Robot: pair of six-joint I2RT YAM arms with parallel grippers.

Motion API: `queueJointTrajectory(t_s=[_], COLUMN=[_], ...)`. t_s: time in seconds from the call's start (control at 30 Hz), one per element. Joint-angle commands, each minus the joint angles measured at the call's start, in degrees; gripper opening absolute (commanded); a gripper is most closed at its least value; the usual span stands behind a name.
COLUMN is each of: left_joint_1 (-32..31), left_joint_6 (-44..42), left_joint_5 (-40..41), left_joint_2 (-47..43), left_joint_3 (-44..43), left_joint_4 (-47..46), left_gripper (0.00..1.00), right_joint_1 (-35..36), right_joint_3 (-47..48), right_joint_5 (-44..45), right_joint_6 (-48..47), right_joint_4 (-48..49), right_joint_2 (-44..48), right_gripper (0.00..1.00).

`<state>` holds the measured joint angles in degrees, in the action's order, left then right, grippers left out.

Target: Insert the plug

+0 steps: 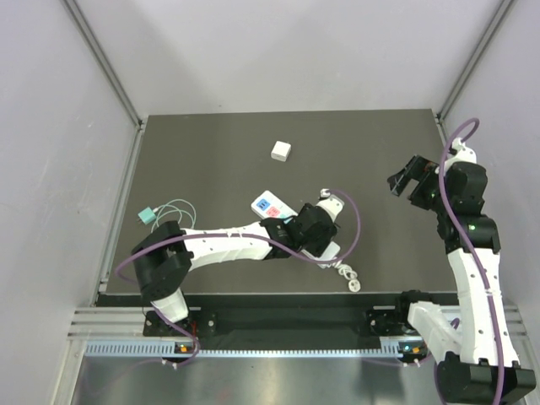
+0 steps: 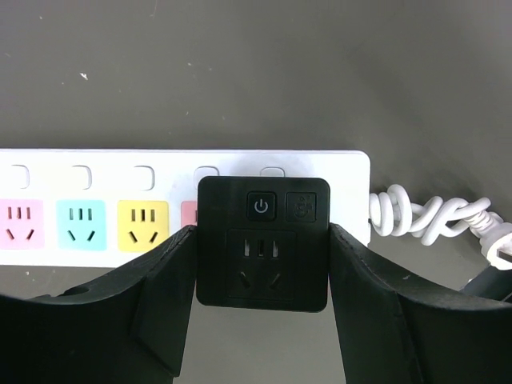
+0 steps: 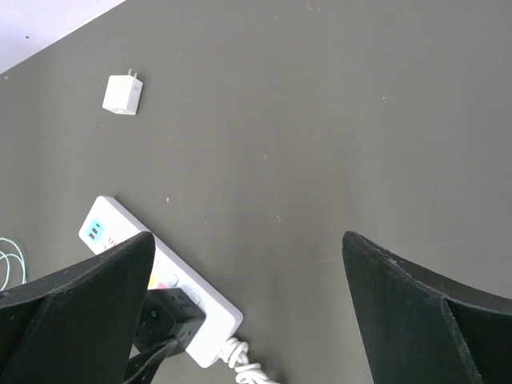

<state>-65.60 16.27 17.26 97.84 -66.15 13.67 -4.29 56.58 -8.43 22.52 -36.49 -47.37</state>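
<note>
A black cube plug with a power button and a socket face sits between my left gripper's fingers, both pads pressed on its sides. It stands over the cord end of the white power strip, covering most of the pink socket beside the yellow one. I cannot tell how deep its pins sit. From above, the left gripper lies over the strip. My right gripper hangs open and empty at the far right; its own view shows the strip and plug at lower left.
A small white charger lies at the back middle of the dark mat. A teal connector with a thin cable rests near the left edge. The strip's coiled white cord trails toward the front edge.
</note>
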Motion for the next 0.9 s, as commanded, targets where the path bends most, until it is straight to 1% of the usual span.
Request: queueJointTrajectory(t_s=[0.0,0.13,0.17,0.2,0.27,0.3,0.37,0.5,0.53,0.63,0.7,0.87], left_joint_1=[-0.58,-1.54,-1.81,-1.81,-1.81,-1.81,-1.81,-1.81,-1.81,-1.81,-1.81,-1.81], left_joint_6=[4.81,6.49,6.84,7.71,8.51,8.43,7.99,6.76,6.41,4.82,4.21,4.29], left_joint_5=[-5.39,-4.17,-3.73,-3.29,-1.88,-1.79,-1.44,-0.91,-0.91,0.06,0.23,2.08], left_joint_2=[5.78,4.38,4.11,3.85,2.88,2.53,2.0,1.83,1.83,2.26,2.7,3.41], left_joint_3=[5.06,6.29,6.3,5.69,4.63,2.89,0.25,-8.35,-9.69,-13.82,-16.81,-20.68], left_joint_4=[4.96,4.87,5.22,5.66,8.12,9.08,12.68,17.44,18.14,19.64,21.3,24.38], left_gripper=[0.22,0.24,0.25,0.33,0.44,0.57,0.65,0.72,0.75,0.8,0.81,0.81], right_joint_1=[-0.54,-0.54,-0.54,-0.54,-0.54,-0.54,-0.54,-0.54,-0.54,-0.54,-0.54,-0.54], right_joint_3=[1.7,1.78,1.78,1.78,1.96,2.05,2.13,3.1,3.8,4.51,4.42,4.07], right_joint_5=[0.87,1.04,1.13,1.13,1.04,1.04,0.69,0.69,0.87,0.96,0.69,0.69], right_joint_6=[-0.9,-1.17,-1.25,-1.17,-1.25,-1.25,-1.25,-1.52,-1.95,-2.22,-2.13,-2.48], right_joint_4=[1.25,1.16,1.16,1.07,1.07,0.9,0.81,0.54,0.19,-0.07,-0.07,0.02], right_joint_2=[1.5,1.76,2.02,2.11,2.29,2.29,2.46,1.94,1.67,1.15,1.32,1.93], right_gripper=[1.0,1.0,1.0,1.0,1.0,1.0,1.0,1.0,1.0,1.0,1.0,1.0])
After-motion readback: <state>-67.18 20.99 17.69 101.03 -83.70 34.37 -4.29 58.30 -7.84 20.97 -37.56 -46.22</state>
